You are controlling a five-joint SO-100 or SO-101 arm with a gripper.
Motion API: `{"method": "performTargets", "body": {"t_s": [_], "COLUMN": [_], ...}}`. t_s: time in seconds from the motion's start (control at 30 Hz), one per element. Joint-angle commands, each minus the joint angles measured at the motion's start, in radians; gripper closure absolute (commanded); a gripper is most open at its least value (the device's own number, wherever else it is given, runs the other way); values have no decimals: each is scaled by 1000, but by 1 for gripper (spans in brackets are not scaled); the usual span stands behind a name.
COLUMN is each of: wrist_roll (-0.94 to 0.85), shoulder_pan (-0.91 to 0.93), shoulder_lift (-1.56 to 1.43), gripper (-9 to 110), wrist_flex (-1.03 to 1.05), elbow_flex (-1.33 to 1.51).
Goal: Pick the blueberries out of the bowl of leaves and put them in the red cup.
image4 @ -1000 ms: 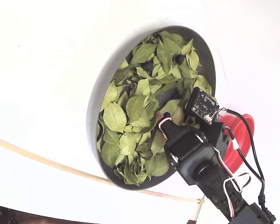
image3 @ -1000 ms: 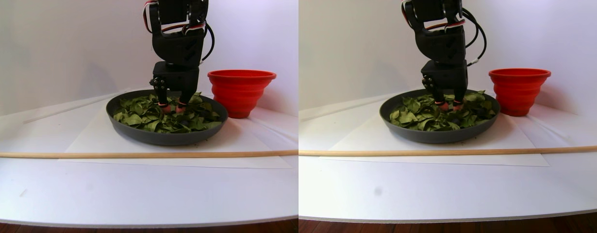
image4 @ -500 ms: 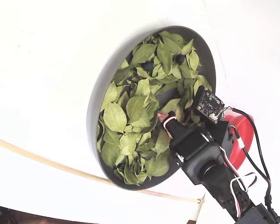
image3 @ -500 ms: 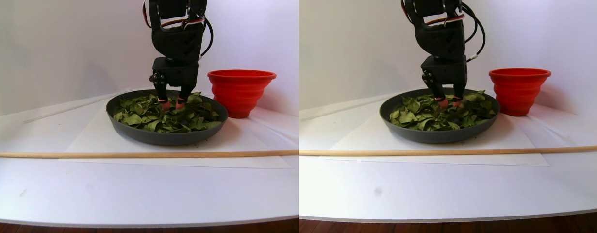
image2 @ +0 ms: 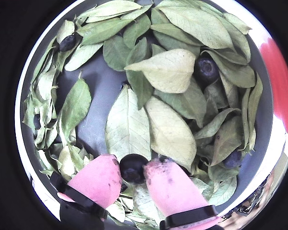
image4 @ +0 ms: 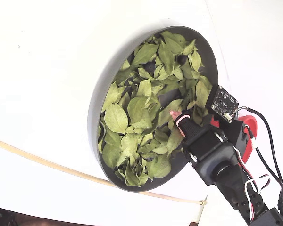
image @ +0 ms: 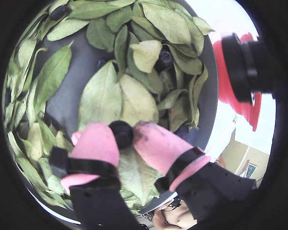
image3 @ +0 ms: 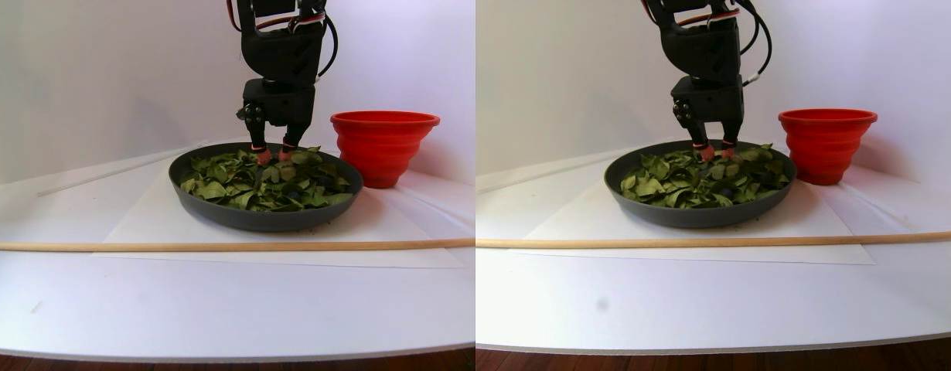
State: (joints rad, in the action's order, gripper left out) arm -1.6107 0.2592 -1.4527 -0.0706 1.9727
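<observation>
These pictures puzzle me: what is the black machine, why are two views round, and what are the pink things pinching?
It is a small robot arm. Two round pictures come from cameras riding near its hand; the wide double one looks from the side, and the last looks down. On the white table sit a grey bowl of green leaves and a red cup. The pink fingers pinch a dark blueberry, just above the leaves. Other berries remain.

A white, round-edged tabletop [image3: 213, 309] carried a white paper sheet [image3: 135, 224]. On the sheet stood a wide, shallow dark grey bowl [image3: 259, 219]; a ribbed bright red plastic cup [image3: 384, 147] stood just beside it. A long thin wooden dowel [image3: 97, 246] lay across the front.
</observation>
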Motion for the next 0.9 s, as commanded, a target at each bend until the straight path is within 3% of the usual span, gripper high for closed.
{"method": "performTargets", "body": {"t_s": [0.0,0.87], "wrist_roll": [-6,-46], "shoulder_pan": [0,46], "shoulder_lift": [-126,-285], "gripper": [93,93], "wrist_flex": [11,112], "elbow_flex": [-23,6]}}
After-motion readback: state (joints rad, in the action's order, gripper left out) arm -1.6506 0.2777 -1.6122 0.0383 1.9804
